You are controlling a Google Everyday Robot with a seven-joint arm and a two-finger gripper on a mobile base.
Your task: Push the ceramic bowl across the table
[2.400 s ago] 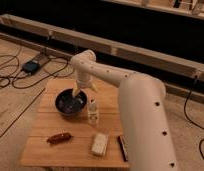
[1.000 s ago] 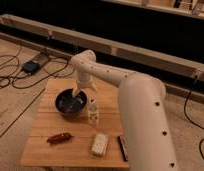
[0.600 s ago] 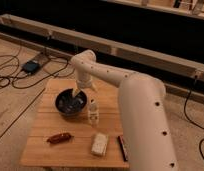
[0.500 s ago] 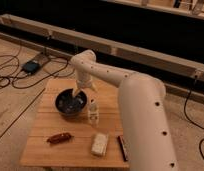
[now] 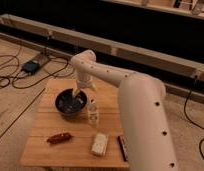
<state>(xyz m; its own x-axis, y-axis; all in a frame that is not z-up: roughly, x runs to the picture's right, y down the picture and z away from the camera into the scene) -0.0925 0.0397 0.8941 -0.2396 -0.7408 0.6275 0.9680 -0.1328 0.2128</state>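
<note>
the gripper (image 5: 78, 93) sits at the far rim of the round, glossy dark ceramic bowl (image 5: 70, 104), and i cannot tell whether it is spread or closed. nothing has moved in the last two seconds: the bowl stays on the far left part of the light wooden slatted table (image 5: 42, 120), just beside a small clear bottle (image 5: 93, 111). no push is under way.
</note>
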